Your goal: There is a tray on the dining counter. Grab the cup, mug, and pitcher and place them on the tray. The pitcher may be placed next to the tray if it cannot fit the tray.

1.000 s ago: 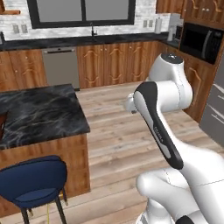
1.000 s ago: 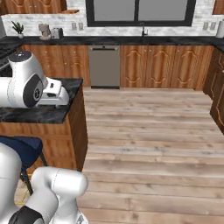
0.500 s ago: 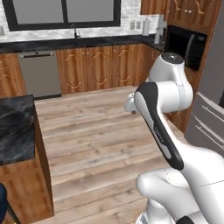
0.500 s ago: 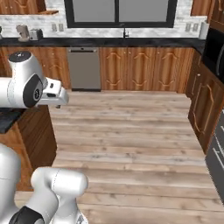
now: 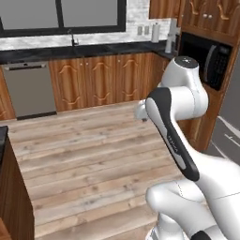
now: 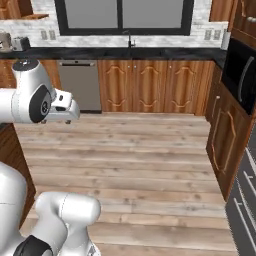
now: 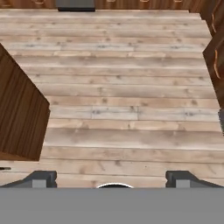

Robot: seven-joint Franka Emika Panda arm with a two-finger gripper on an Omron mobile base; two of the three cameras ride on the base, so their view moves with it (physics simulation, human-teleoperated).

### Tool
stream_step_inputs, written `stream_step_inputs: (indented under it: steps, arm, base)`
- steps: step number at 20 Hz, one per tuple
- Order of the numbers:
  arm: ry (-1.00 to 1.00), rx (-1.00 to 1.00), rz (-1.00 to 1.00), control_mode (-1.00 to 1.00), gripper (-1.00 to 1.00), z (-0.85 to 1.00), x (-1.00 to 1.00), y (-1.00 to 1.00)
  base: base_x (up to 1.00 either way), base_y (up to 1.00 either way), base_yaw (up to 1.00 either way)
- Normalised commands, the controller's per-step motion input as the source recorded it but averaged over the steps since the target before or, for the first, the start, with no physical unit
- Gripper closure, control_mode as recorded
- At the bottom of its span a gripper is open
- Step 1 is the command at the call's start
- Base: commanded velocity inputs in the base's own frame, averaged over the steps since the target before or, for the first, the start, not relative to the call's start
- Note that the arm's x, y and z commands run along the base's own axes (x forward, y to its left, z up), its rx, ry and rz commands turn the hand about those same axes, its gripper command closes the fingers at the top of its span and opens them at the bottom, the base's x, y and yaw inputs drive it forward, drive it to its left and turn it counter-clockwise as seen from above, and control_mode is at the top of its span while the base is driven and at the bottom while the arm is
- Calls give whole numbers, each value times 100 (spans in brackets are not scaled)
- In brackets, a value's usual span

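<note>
Transit step: two-finger gripper point(image 7: 112, 177) spread wide, empty, over plank floor just beside the wood-panel, black-topped dining counter point(image 5: 11, 187). Cup, mug, pitcher unsighted; next: drive on, find them.

Bright, even rendered light; soft, slightly blurry detail.

Bare plank floor point(image 7: 127, 87) lies wide open ahead; the dining counter's wood-panel front point(image 7: 19, 118) juts in at one side, cabinets point(image 7: 215, 61) opposite.
</note>
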Motion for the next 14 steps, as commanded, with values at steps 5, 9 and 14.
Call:
stream_step_inputs:
  steps: [5, 9, 14]
  arm:
    - [0, 0, 0, 100, -100, 0, 0, 0]
    - [0, 0, 0, 100, -100, 0, 0, 0]
    - [0, 0, 0, 100, -100, 0, 0, 0]
  base:
    - [100, 0, 0]
    - [100, 0, 0]
    - [100, 3, 0]
